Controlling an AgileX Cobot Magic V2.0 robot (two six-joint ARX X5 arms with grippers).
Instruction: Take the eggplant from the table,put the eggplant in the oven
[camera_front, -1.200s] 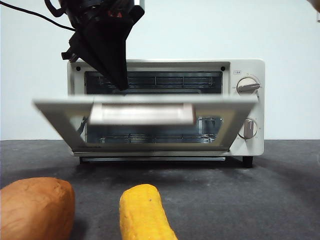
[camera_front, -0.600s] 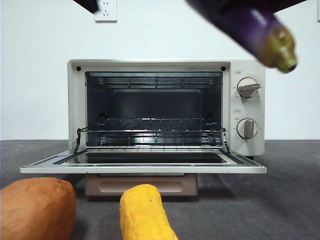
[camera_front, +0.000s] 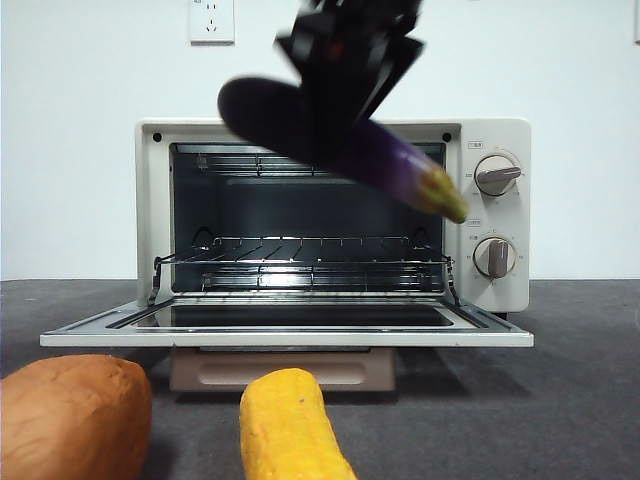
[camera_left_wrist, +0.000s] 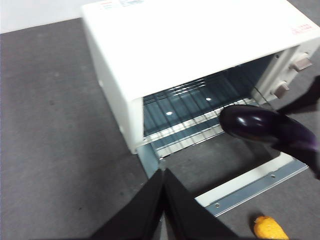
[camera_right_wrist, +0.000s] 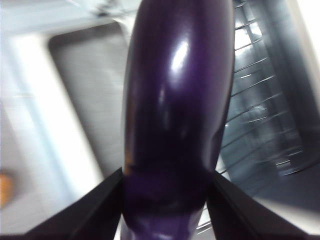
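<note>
Right gripper (camera_front: 345, 70) clamped on the eggplant (camera_front: 340, 150), held tilted at upper centre of the front view before the open oven (camera_front: 495, 215); risk: long ends clip the opening's frame; left gripper (camera_left_wrist: 163, 200) pinched closed, idle.

The oven (camera_front: 330, 215) stands with its door (camera_front: 285, 336) dropped flat, its mouth wide open above the wire rack (camera_front: 305, 262). A corn cob (camera_front: 288, 425) and sweet potato (camera_front: 72, 415) crowd the table (camera_front: 560, 400) before the door.

My right gripper (camera_right_wrist: 165, 200) squeezes the shiny purple eggplant (camera_right_wrist: 177, 115) from both sides. The oven (camera_right_wrist: 265, 130) rack is at three o'clock, blurry.
</note>
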